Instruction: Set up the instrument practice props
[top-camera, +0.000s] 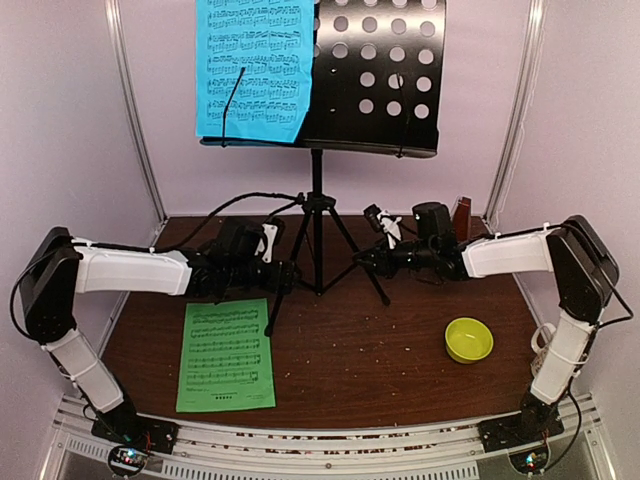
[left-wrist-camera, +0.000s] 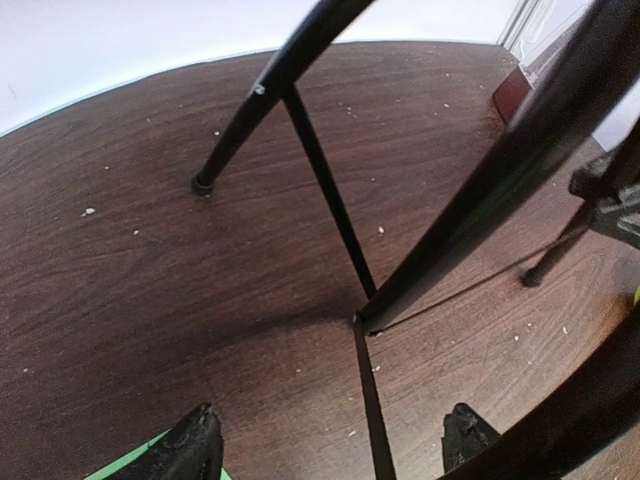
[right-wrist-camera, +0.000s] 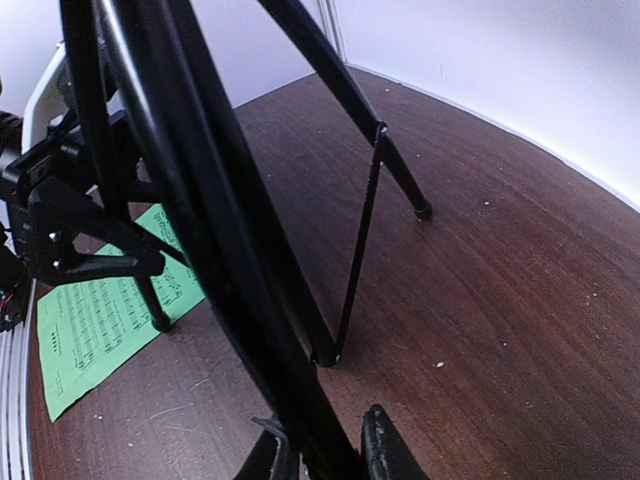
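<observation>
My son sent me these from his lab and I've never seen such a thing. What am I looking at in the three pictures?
These are two robot arms bolted at the near edge of a table, each ending in a two-finger gripper. The wide picture is taken from above and behind them; the other two come from cameras on the wrists, so each shows its own fingers at the bottom. In the middle stands a black music stand with a blue sheet on its desk. On the table lie a green sheet and a yellow-green bowl; a reddish-brown metronome stands beyond the right arm. The right gripper pinches one leg of the stand. The left gripper is open by the legs, holding nothing.
</observation>
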